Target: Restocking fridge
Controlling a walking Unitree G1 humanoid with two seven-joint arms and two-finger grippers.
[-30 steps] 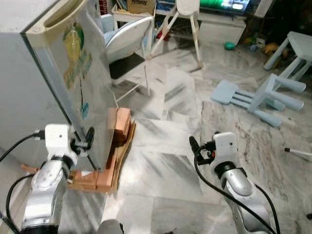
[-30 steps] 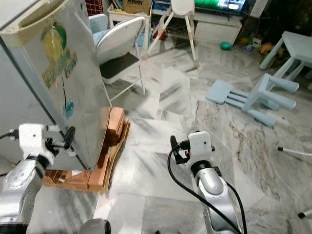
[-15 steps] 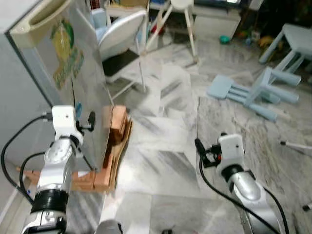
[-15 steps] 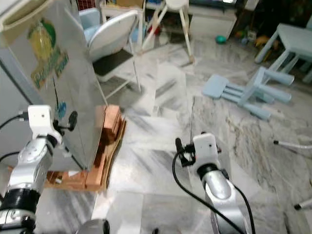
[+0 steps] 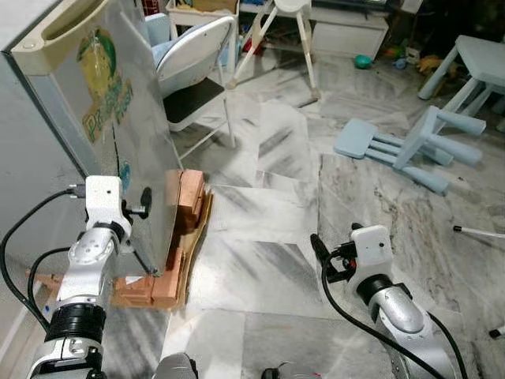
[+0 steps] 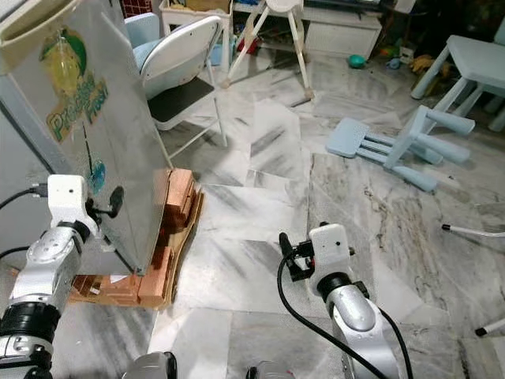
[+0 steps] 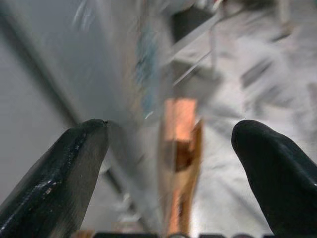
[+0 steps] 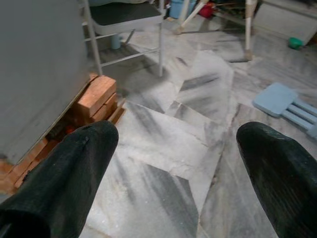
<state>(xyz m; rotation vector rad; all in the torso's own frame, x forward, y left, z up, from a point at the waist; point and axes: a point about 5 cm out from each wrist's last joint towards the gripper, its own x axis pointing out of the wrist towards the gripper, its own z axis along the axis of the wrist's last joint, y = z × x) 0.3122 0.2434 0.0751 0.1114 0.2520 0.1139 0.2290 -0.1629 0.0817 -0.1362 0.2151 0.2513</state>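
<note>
Fridge (image 5: 118,134) door is seen shut and nothing is held: left gripper (image 7: 173,173), spread wide, is raised at its edge, right gripper (image 8: 173,163) likewise spread, restocking unstarted.

A grey folding chair (image 5: 193,75) stands on the marble floor (image 5: 276,229). Beyond the chair, a white high chair (image 5: 293,31) stands before a low white cabinet (image 5: 347,35). Well right of the chair, a pale blue stool (image 5: 410,150) lies tipped on its side, near a pale blue table (image 5: 481,67). A small green ball (image 5: 362,61) rests between cabinet and table.
</note>
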